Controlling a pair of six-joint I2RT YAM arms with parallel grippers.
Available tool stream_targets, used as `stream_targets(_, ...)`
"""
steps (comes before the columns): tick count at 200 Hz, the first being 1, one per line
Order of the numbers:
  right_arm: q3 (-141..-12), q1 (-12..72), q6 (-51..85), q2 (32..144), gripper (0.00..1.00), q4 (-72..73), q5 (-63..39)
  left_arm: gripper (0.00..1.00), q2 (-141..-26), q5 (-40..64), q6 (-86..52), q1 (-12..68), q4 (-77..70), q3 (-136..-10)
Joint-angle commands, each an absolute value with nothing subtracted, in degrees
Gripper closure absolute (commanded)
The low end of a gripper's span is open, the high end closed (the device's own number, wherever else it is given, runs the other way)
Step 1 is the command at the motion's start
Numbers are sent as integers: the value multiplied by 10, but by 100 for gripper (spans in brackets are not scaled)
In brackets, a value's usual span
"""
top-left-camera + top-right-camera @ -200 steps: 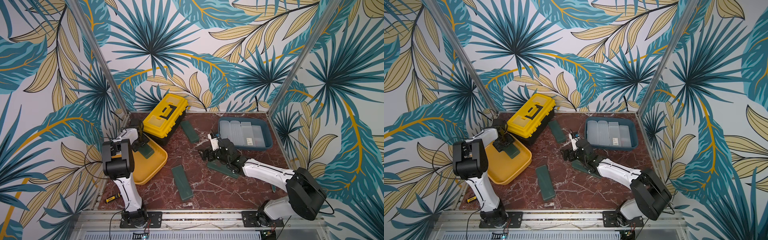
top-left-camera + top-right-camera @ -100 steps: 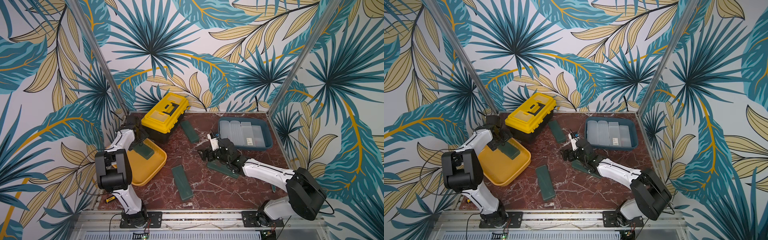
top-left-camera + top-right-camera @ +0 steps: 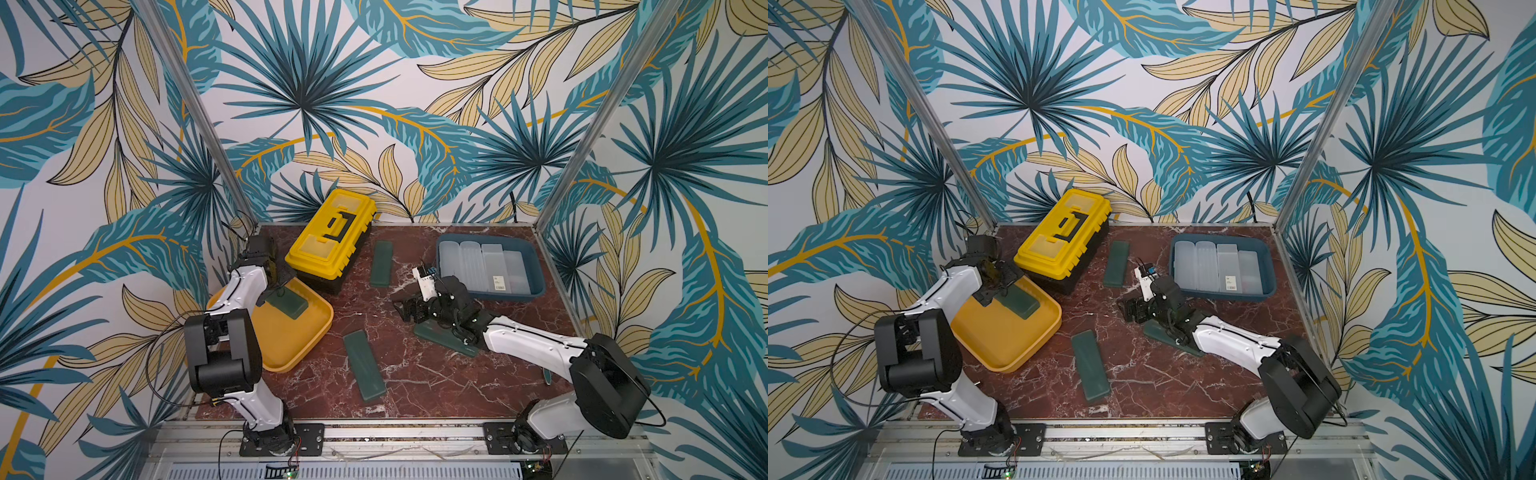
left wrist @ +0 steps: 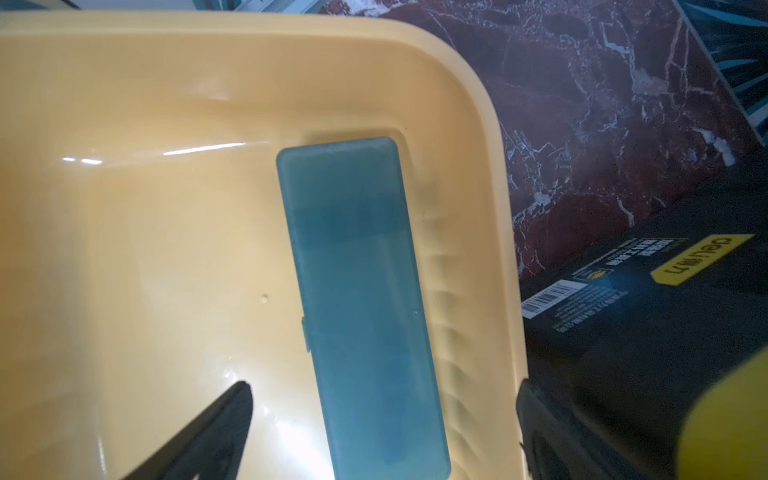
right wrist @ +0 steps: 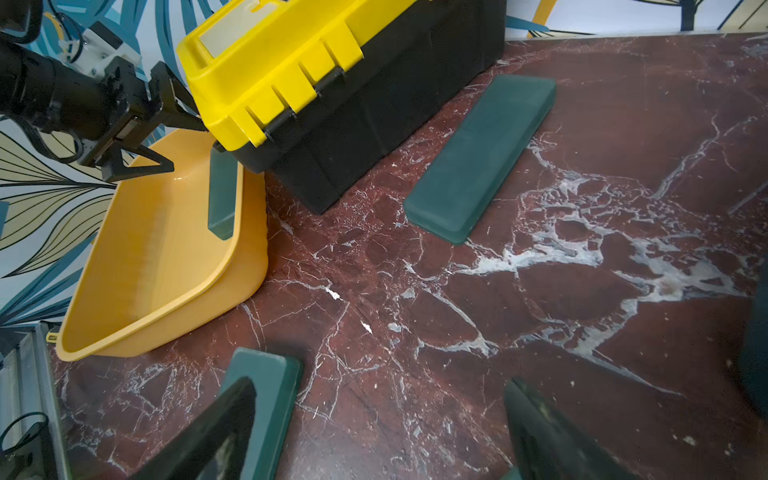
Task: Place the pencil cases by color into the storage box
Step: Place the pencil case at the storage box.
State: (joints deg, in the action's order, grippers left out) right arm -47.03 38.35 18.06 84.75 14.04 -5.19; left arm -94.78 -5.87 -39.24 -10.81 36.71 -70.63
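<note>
The black side of the toolbox carries a yellow badge reading "deli", with a white barcode sticker beside it. The fine print there is too small to read. A clear pencil case bears a white label, also illegible.

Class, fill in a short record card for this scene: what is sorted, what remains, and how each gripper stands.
Blue bin: four white cases side by side
Yellow tray: one green case
Loose on table: three green cases, one beside the toolbox, one at the front, one under the right arm
Left gripper: open, above the tray's case
Right gripper: open, empty, above the table
</note>
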Motion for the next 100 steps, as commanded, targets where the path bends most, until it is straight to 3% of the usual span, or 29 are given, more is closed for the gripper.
stream_targets(1,-489,386,207,869,7,179,-86,0,-888,-51,-398,-113,353,-689)
stream_targets(68,-525,394,244,914,7,229,-84,0,-758,24,-372,-111,353,-637)
stream_targets(100,-513,393,248,885,7,224,-64,0,-691,36,-328,-53,355,-603)
